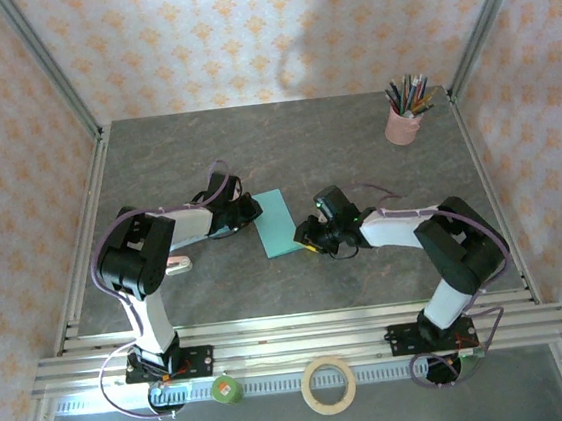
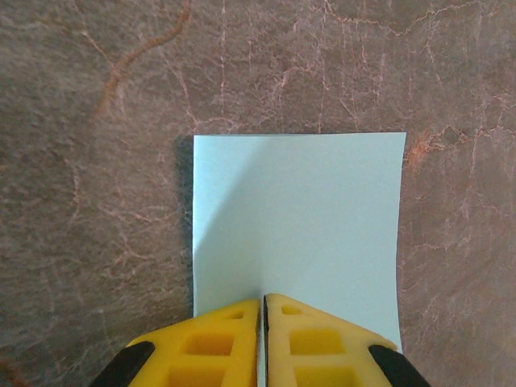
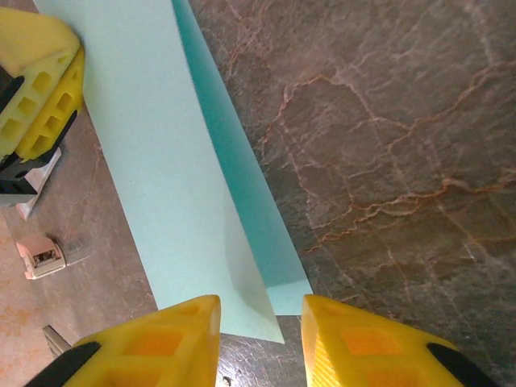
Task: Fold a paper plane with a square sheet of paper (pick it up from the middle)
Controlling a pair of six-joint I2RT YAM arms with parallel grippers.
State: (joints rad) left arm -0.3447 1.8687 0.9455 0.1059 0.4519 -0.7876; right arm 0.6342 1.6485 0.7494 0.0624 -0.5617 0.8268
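The square sheet of paper (image 1: 277, 223) lies folded in half on the grey table, a long turquoise strip. In the left wrist view it (image 2: 298, 218) lies flat ahead of the fingers. My left gripper (image 1: 253, 209) (image 2: 263, 300) is slightly open, and its tips rest on the sheet's left edge. From the right wrist its yellow fingers (image 3: 40, 81) show at the strip's far side. My right gripper (image 1: 304, 236) (image 3: 260, 310) is open at the sheet's near right corner. The upper layer (image 3: 161, 177) stands slightly raised there, with the lower layer (image 3: 242, 169) showing beside it.
A pink cup of pens (image 1: 402, 122) stands at the back right. A tape roll (image 1: 328, 384) and a green object (image 1: 225, 388) sit by the front rail. A small white item (image 1: 178, 265) (image 3: 44, 254) lies left of the sheet. Metal posts frame the table.
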